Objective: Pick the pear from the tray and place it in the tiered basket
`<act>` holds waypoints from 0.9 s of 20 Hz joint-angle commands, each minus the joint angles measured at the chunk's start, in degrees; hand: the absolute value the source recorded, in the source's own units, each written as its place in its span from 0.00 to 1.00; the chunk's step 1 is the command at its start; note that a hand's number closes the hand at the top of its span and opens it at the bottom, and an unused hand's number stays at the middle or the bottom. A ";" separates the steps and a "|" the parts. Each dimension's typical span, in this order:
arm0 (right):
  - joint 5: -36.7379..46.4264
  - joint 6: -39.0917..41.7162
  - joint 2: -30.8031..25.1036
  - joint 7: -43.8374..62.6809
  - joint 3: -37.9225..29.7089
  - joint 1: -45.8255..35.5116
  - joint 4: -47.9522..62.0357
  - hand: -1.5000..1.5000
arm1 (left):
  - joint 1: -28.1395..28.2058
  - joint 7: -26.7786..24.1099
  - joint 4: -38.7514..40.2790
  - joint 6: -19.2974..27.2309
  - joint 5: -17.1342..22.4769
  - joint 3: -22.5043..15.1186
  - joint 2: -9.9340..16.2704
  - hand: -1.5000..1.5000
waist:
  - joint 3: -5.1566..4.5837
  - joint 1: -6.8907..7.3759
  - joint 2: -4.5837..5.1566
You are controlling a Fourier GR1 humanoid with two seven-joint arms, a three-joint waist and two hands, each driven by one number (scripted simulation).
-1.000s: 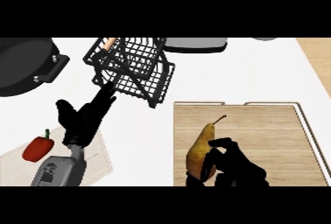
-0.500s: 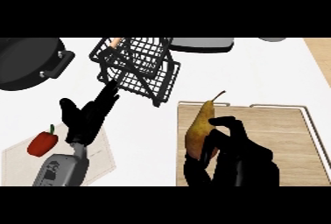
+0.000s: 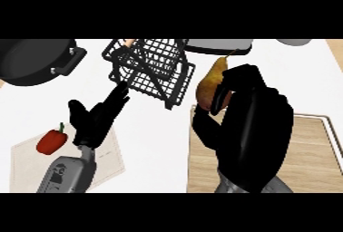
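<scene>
Right robot hand is curling around the pear, holding it above the tray, just at three o'clock of the basket; left robot hand is lying open, fingers touching the basket; a red pepper is sitting on the desk at its nine o'clock.

right hand: raised, fingers curled in a grasp | left hand: fingers straight, extended

Red pepper on beige mat, black pot upper left
</scene>
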 commanded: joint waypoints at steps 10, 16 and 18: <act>-13.05 -6.39 0.68 9.70 -17.75 -28.26 30.37 1.00 | -2.47 0.56 0.82 -0.09 -0.25 -0.62 -1.03 0.50 | 0.20 2.20 0.71; -18.06 -22.73 0.68 3.40 -23.81 -29.12 36.47 1.00 | -3.50 0.25 1.39 -0.36 -0.97 -1.81 -1.73 0.50 | 0.41 3.73 1.90; -20.21 -25.02 0.68 1.58 -24.68 -31.69 40.42 0.00 | -3.22 -0.71 1.32 -0.71 -1.32 -1.98 -1.46 0.50 | 0.32 4.36 1.82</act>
